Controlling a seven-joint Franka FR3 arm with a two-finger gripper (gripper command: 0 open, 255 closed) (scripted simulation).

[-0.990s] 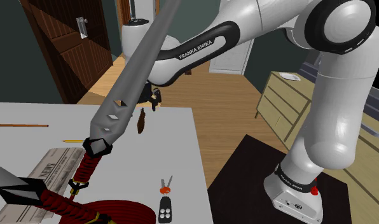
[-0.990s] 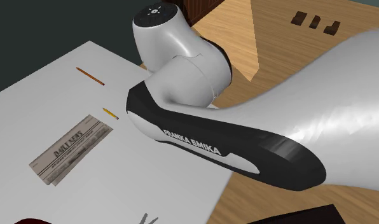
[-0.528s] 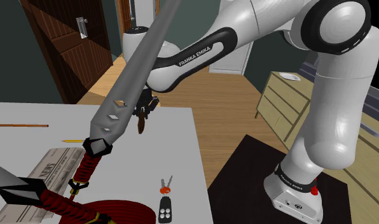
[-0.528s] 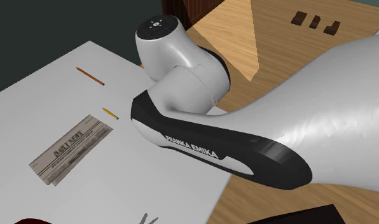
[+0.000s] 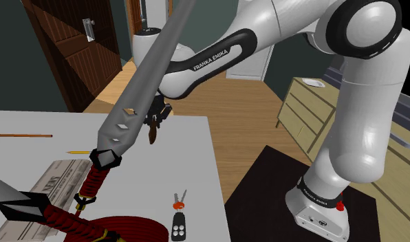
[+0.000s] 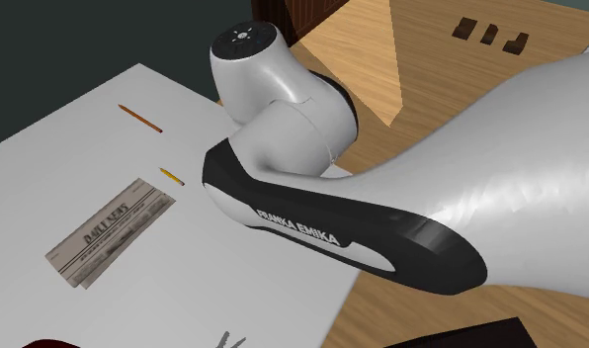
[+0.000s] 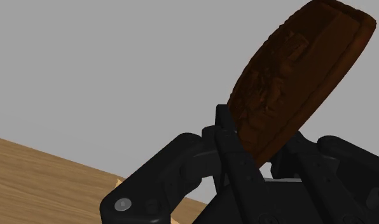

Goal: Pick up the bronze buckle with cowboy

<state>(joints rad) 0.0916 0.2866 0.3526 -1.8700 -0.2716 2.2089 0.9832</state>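
The buckle (image 5: 153,132) is a dark brown oval with a relief figure, standing on edge near the far side of the white table (image 5: 186,161). My black gripper (image 5: 156,121) has come down on it from above and is shut on its top. In the wrist view the buckle (image 7: 296,76) sticks out slanted from between the fingers (image 7: 227,130), which clasp its lower end; the gripper (image 7: 261,159) is seen against the grey tabletop. In the second exterior view the white arm (image 6: 283,109) covers both hand and buckle.
A long grey blade with a red-wrapped hilt (image 5: 138,89) slants across the shoulder view's foreground. On the table lie a newspaper (image 6: 110,232), a long pencil (image 6: 139,118), a short yellow pencil (image 6: 171,176) and keys with a fob (image 5: 179,216). A pale dresser (image 5: 303,113) stands beyond the table.
A second ago the gripper hung higher and open above the buckle; it then dropped onto it and shut. Over the last half second nothing has moved.
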